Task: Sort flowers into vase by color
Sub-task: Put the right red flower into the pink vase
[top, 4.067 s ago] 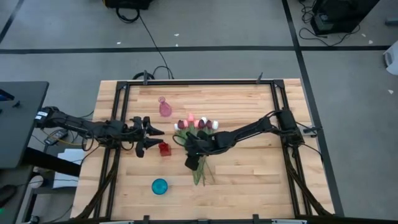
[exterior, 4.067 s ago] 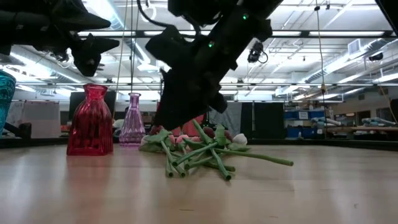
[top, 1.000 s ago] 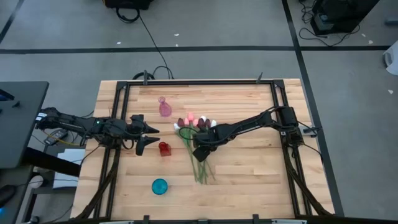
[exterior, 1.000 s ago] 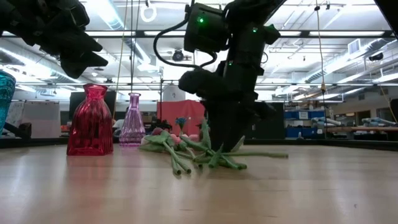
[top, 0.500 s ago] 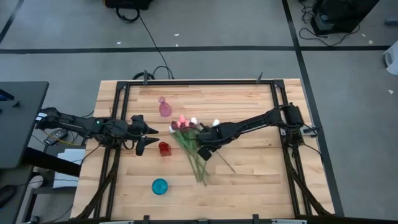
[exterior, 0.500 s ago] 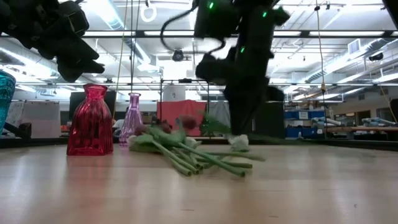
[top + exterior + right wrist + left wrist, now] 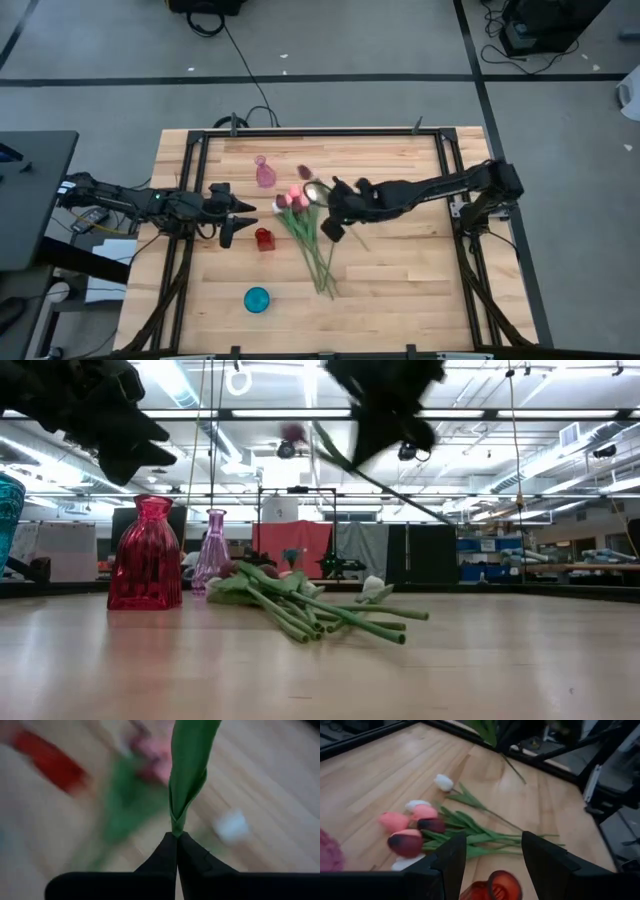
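Observation:
A maroon-headed tulip point(image 7: 293, 432) hangs high over the table with my right gripper point(image 7: 330, 205) shut on its green stem. The other flowers point(image 7: 300, 205), with pink, maroon and white heads, lie in a loose pile on the wood, their stems point(image 7: 320, 265) running toward the near edge. One white tulip point(image 7: 442, 782) lies a little apart from them. My left gripper point(image 7: 243, 220) hovers open just left of the pile, over the red vase point(image 7: 263, 238), with nothing between its fingers. My right gripper pinches the tulip's green stem and rolled leaf point(image 7: 176, 827) between its two shut fingertips. The flower is lifted clear of the table and tilted, its maroon head point(image 7: 304, 172) toward the far left and its thin stem end point(image 7: 430, 510) trailing down to the right.
A pale pink vase point(image 7: 264, 172) stands at the far side left of the pile, and a teal vase point(image 7: 257, 299) near the front. A black frame point(image 7: 320, 132) runs round the tabletop. Bare wood lies to the right of the pile.
My right gripper has risen from the pile and drawn back toward the far right, taking one maroon tulip up clear of the table. The rest of the pile has been dragged a little toward the left, and its stems now lie closer together.

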